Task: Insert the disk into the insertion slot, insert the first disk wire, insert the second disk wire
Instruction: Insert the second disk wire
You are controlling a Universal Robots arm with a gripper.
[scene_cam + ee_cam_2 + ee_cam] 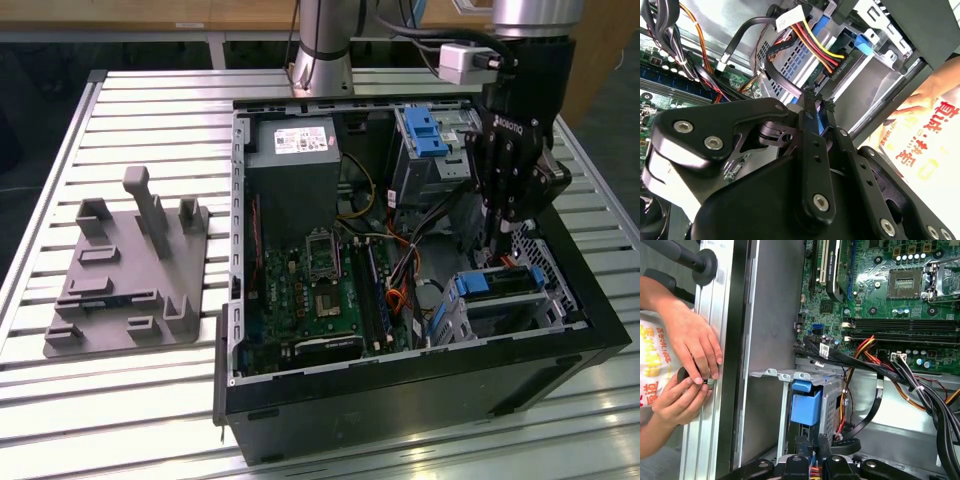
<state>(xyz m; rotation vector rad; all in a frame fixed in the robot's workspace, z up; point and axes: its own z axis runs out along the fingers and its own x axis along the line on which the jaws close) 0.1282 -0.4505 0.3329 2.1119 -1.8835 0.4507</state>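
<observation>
The disk [497, 284], in its bright blue carrier [805, 406], sits inside the insertion slot [468, 318], a grey perforated cage [831, 401] at the case's near corner on the exterior view's right. My gripper [497, 255] hangs at a tilt over the cage's inner end. Its fingers [810, 107] are pressed close together, and a black disk wire [774, 70] curves in and ends between them. A red, yellow and black wire bundle [812, 42] ends in a black plug [834, 67] at the disk's end. In the first wrist view my gripper [810, 444] stands just in front of the blue carrier.
Loose cables [900, 375] cross between the motherboard [320, 285] and the cage. A taller bay with a blue latch [424, 132] stands behind my gripper. A person's hands [690, 360] work at the table edge outside the case wall. A grey fixture [130, 270] lies on the exterior view's left.
</observation>
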